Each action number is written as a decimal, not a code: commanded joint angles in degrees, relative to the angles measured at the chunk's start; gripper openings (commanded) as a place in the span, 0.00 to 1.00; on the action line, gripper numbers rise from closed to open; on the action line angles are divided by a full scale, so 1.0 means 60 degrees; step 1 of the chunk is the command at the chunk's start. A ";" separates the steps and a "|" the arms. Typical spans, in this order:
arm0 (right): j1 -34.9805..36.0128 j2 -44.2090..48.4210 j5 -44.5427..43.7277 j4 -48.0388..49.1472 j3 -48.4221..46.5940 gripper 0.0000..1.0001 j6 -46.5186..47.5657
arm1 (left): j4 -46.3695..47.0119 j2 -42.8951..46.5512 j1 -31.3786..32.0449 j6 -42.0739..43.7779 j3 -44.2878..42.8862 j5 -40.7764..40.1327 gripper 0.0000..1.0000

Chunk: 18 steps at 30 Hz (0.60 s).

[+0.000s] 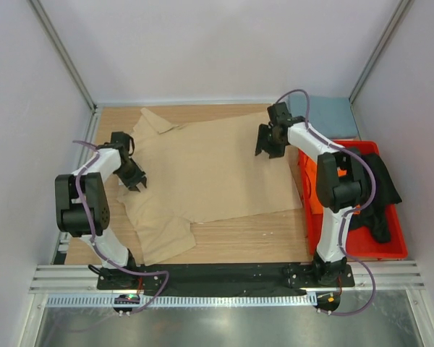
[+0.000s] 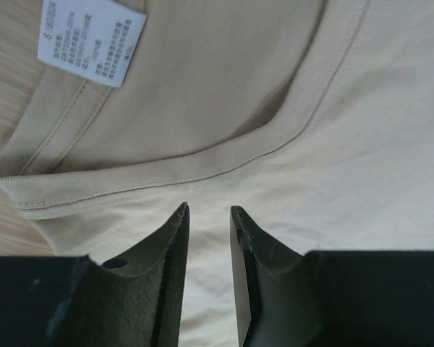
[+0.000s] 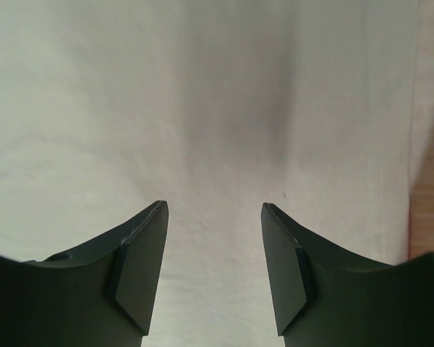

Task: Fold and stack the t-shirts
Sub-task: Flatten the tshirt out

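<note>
A tan-beige t-shirt (image 1: 210, 166) lies spread flat on the wooden table (image 1: 260, 238), neck toward the left. My left gripper (image 1: 135, 184) hovers at its collar (image 2: 202, 155), next to the white size label (image 2: 90, 40). In the left wrist view the left gripper (image 2: 210, 210) shows a narrow gap, with flat cloth visible through it and nothing pinched. My right gripper (image 1: 270, 150) is over the shirt's right part, near its hem. In the right wrist view the right gripper (image 3: 213, 206) stands partly open above smooth cloth (image 3: 202, 94).
A red bin (image 1: 362, 253) stands at the right edge and holds a black t-shirt (image 1: 380, 191) and an orange t-shirt (image 1: 311, 177). A slate blue-grey t-shirt (image 1: 331, 116) lies folded at the back right. White walls enclose the table on three sides.
</note>
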<state>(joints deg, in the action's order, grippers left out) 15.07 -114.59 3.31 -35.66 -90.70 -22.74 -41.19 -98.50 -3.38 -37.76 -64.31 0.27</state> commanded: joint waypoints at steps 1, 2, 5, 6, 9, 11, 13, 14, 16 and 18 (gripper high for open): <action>0.0197 0.1005 -0.0508 -0.0282 0.0846 0.60 0.0333 | 0.0142 0.0158 -0.0242 -0.0211 -0.0004 0.0013 0.29; 0.0227 0.1094 -0.0508 -0.0239 0.1225 0.60 0.0362 | 0.0112 -0.0032 -0.0315 -0.0167 0.0040 0.0013 0.28; 0.0505 0.1284 -0.0798 -0.0121 0.1841 0.60 0.0348 | 0.0024 -0.0529 -0.0943 -0.0035 0.0070 -0.0324 0.28; 0.0593 0.1299 -0.0815 -0.0107 0.1975 0.60 0.0319 | -0.0005 -0.0648 -0.1134 0.0037 0.0084 -0.0251 0.27; 0.0871 0.1358 -0.0684 0.0069 0.2502 0.60 -0.0060 | 0.0038 -0.1057 -0.1749 0.0374 -0.0003 -0.0280 0.27; 0.1221 0.1417 -0.0173 0.0229 0.2809 0.60 -0.0296 | -0.0019 -0.1292 -0.2014 0.0710 -0.0207 -0.0309 0.26; 0.1515 0.1533 -0.0040 0.0332 0.2928 0.60 -0.0589 | -0.0180 -0.1542 -0.2220 0.0916 -0.0603 -0.0440 0.25; 0.1633 0.1607 0.0193 0.0478 0.3030 0.60 -0.0691 | -0.0268 -0.1572 -0.2278 0.0989 -0.0749 -0.0688 0.25; 0.1853 0.1768 0.0501 0.0567 0.3046 0.60 -0.1071 | -0.0459 -0.1572 -0.2381 0.1253 -0.1245 -0.0923 0.25; 0.1868 0.1841 0.0692 0.0553 0.2944 0.61 -0.1219 | -0.0780 -0.1499 -0.2381 0.1516 -0.1671 -0.1114 0.28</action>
<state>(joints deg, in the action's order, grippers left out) 25.89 -107.92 4.34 -34.96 -72.38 -26.76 -44.38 -106.91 -16.88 -32.75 -70.83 -1.08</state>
